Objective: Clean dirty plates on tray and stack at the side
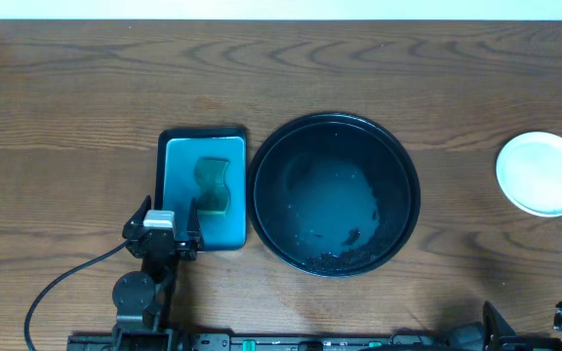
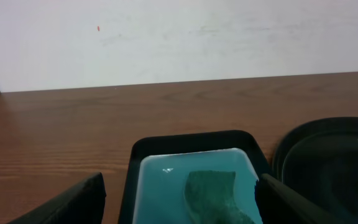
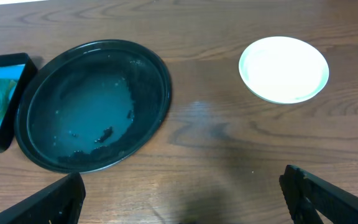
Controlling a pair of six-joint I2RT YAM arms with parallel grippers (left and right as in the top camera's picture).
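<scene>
The large round black tray (image 1: 335, 194) sits mid-table with no plates on it, only wet smears and dark crumbs; it also shows in the right wrist view (image 3: 92, 102) and at the right edge of the left wrist view (image 2: 328, 168). A stack of pale plates (image 1: 543, 173) stands at the far right, seen from above as one white disc, also in the right wrist view (image 3: 283, 68). My left gripper (image 1: 172, 226) is open and empty over the near end of the teal tray (image 2: 179, 205). My right gripper (image 3: 182, 199) is open and empty above bare table at the front right.
A teal rectangular black-rimmed tray (image 1: 203, 190) left of the black tray holds a green sponge (image 1: 215, 185), also in the left wrist view (image 2: 219, 196). A black cable (image 1: 66, 283) runs from the left arm. A white wall stands behind the table's far edge.
</scene>
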